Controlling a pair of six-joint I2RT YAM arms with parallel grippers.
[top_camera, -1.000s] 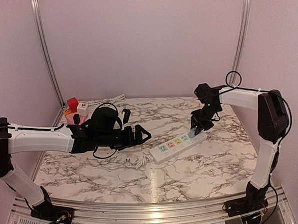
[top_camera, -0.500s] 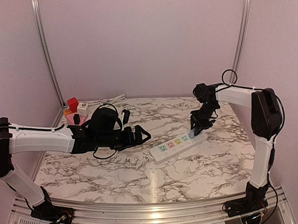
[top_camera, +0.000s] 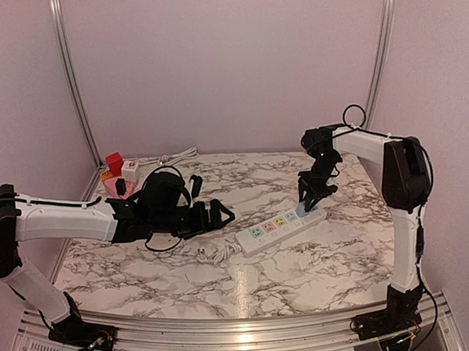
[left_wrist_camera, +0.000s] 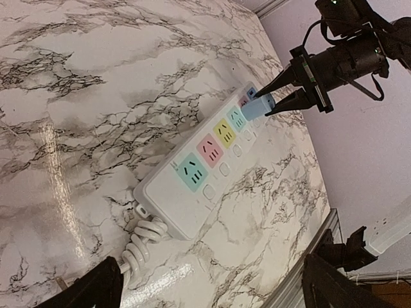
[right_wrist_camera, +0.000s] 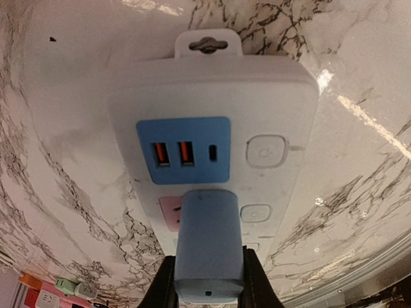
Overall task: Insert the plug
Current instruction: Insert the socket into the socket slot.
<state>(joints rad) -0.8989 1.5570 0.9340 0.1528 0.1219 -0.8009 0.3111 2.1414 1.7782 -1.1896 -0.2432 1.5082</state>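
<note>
**plug (right_wrist_camera: 209, 247) at the end of the strip (top_camera: 269, 230)**

The blue plug is gripped by the right claw (top_camera: 305, 202) and set on the pink socket (right_wrist_camera: 168, 215) at the strip's 2 o'clock end. The left claw (top_camera: 222, 214) is held wide apart, empty, at the strip's 9 o'clock.

White arm links (top_camera: 60, 220), black joints (top_camera: 403, 174), black fingers (left_wrist_camera: 290, 72), looped black cables (top_camera: 354, 105)

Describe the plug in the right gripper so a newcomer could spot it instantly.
On the marble table, a white power strip lies right of centre. At its far end the right gripper pinches a light blue plug over the pink socket beside the blue USB panel. It is the only block standing up from the strip.
</note>
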